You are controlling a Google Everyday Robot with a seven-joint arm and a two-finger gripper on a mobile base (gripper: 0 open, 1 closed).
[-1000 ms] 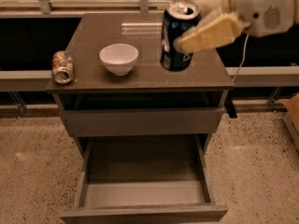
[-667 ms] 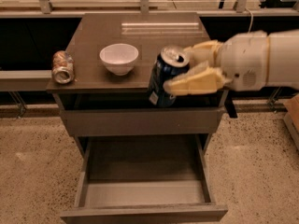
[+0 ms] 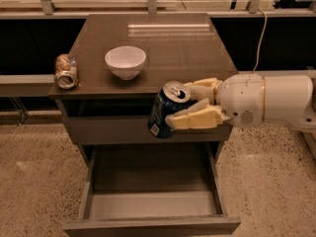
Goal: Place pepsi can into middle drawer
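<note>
My gripper [image 3: 190,105] reaches in from the right, its pale fingers [image 3: 200,118] shut on the pepsi can [image 3: 165,110], a blue can with a silver top. The can is tilted and held in the air in front of the cabinet's upper front, above the open middle drawer [image 3: 150,204]. The drawer is pulled out towards me, with a pale grey floor and dark side walls, and nothing in it.
A white bowl [image 3: 125,61] stands on the brown cabinet top [image 3: 168,48]. A tan-and-orange can [image 3: 65,71] lies on its side at the top's left edge. The white arm [image 3: 276,102] extends to the right. Speckled floor lies on both sides.
The gripper has carried the pepsi can from above the cabinet top down and forward, to in front of the cabinet above the open drawer. The can is more tilted.
</note>
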